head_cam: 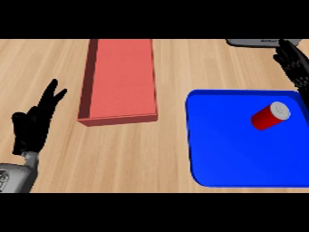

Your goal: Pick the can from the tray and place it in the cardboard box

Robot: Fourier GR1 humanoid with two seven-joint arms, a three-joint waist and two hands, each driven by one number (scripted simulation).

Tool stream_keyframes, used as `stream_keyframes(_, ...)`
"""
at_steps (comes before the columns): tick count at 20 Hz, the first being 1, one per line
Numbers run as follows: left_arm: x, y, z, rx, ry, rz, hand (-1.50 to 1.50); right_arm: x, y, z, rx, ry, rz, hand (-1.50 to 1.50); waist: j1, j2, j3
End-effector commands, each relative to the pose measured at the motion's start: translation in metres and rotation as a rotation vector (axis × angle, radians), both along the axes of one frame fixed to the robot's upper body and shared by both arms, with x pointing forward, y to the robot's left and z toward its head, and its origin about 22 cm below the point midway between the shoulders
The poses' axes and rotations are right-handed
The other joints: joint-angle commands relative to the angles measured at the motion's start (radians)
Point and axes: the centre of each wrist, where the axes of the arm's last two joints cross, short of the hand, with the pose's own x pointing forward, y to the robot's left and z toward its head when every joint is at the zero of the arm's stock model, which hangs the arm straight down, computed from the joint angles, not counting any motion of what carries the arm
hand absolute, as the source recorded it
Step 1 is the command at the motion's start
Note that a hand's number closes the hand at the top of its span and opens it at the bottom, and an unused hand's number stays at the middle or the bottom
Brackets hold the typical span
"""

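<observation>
A red can (270,116) with a silver top stands upright in the right half of the blue tray (224,154). The long reddish-brown cardboard box (120,79) stands left of the tray, running away from me. My right hand (297,65) is at the upper right, beyond the tray's far right corner, fingers straight and open, apart from the can. My left hand (35,120) rests open at the left, fingers up, left of the box.
The wooden counter (130,154) spreads between box and tray. A grey object (257,42) shows at the top right edge, next to my right hand.
</observation>
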Motion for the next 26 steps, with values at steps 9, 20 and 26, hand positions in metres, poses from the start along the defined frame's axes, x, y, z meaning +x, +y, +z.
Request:
stream_keyframes(9, -0.009, 0.062, -0.002, 0.249, 0.054, 0.175, 0.0, -0.011, -0.072, -0.009, -0.492, 0.079, 0.14, -1.5, -0.006, -0.002, 0.023)
stream_keyframes(20, -0.003, 0.054, -0.009, 0.263, 0.077, 0.159, 0.0, -0.011, -0.173, -0.088, -0.064, -0.011, 0.201, -1.5, 0.011, -0.003, 0.024)
stream_keyframes(26, 0.0, 0.051, -0.011, 0.253, 0.055, 0.139, 0.0, 0.005, -0.185, -0.046, -0.493, 0.076, 0.243, -1.5, 0.031, 0.001, 0.023)
